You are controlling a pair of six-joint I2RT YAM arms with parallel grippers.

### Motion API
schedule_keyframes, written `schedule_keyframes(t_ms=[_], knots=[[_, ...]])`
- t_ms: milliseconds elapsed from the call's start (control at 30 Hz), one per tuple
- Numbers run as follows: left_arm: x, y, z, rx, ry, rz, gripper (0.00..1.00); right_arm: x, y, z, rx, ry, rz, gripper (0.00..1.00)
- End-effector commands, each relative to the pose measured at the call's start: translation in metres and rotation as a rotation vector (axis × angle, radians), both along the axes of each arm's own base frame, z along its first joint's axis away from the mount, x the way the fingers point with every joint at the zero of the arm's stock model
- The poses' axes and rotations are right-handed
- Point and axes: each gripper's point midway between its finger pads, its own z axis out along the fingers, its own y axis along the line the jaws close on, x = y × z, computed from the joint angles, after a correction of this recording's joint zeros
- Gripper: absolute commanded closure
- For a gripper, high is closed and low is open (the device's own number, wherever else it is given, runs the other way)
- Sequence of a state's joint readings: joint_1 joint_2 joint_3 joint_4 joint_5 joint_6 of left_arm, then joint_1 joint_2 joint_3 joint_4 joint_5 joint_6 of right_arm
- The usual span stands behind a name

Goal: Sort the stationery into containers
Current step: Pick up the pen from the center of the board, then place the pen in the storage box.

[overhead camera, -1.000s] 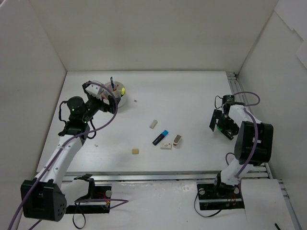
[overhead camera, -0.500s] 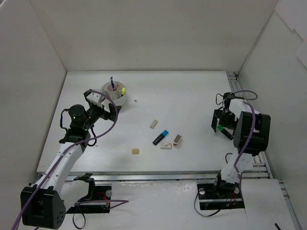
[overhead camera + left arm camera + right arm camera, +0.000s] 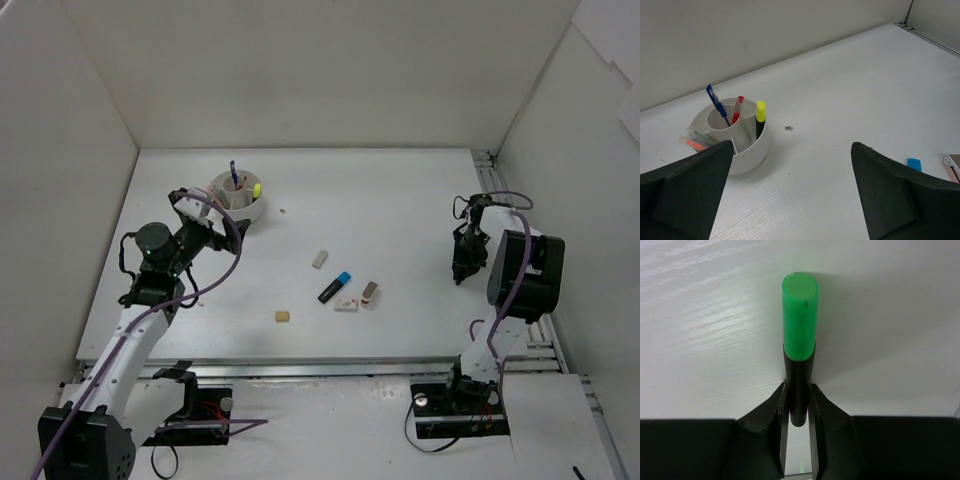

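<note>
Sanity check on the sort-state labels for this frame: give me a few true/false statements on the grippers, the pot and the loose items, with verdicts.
1. The right gripper is shut on the green-capped marker. True.
2. The left gripper holds a red pen. False: it is open and empty; the red pen stands in the pot.
3. The yellow-capped marker stands in the pot. True.
4. The blue-capped marker is in the pot. False: it lies on the table, next to small erasers.
5. The pot lies on its side. False: it stands upright.
</note>
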State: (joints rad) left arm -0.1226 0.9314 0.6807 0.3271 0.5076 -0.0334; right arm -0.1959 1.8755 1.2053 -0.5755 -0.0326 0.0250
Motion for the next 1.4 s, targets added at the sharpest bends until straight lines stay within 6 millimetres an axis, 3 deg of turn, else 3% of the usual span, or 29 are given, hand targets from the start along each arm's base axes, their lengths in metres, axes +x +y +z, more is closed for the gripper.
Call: schedule_keyframes(t_ms=[0, 167, 267, 367, 467, 567, 633, 667, 767, 833, 1100, 1367], knots=[[0.000, -0.002, 0.040, -0.018, -0.105, -0.010, 0.00, 0.013, 0.024, 0.025, 0.098, -0.099, 0.048, 1.00], [-0.005, -0.011, 0.045, -0.080, -0.083, -0.059, 0.00, 0.024, 0.046, 0.055, 0.086, -0.224, 0.161, 1.00], [-0.010, -0.025, 0.045, -0.145, -0.045, -0.129, 0.00, 0.027, 0.083, 0.080, 0.130, -0.328, 0.288, 1.00], [-0.015, -0.055, 0.048, -0.215, 0.020, -0.244, 0.00, 0.025, 0.157, 0.106, 0.229, -0.433, 0.495, 1.00], [-0.012, -0.087, 0.043, -0.295, 0.096, -0.295, 0.00, 0.026, 0.203, 0.127, 0.320, -0.513, 0.599, 1.00], [-0.006, -0.118, 0.044, -0.381, 0.141, -0.323, 0.00, 0.017, 0.264, 0.144, 0.418, -0.571, 0.752, 1.00], [-0.010, -0.136, 0.044, -0.382, 0.158, -0.372, 0.00, 0.016, 0.288, 0.159, 0.478, -0.622, 0.808, 1.00], [-0.010, -0.142, 0.047, -0.383, 0.156, -0.388, 0.00, 0.007, 0.307, 0.165, 0.537, -0.629, 0.863, 1.00], [-0.022, -0.166, 0.043, -0.382, 0.153, -0.497, 0.00, -0.002, 0.336, 0.182, 0.659, -0.676, 0.895, 1.00], [-0.029, -0.177, 0.045, -0.375, 0.121, -0.561, 0.00, -0.002, 0.344, 0.192, 0.702, -0.711, 0.899, 0.99], [-0.047, -0.191, 0.044, -0.422, 0.056, -0.670, 0.00, -0.030, 0.366, 0.227, 0.881, -0.786, 0.996, 0.99], [-0.049, -0.196, 0.044, -0.448, 0.058, -0.714, 0.15, -0.050, 0.370, 0.253, 0.956, -0.855, 1.058, 0.98]])
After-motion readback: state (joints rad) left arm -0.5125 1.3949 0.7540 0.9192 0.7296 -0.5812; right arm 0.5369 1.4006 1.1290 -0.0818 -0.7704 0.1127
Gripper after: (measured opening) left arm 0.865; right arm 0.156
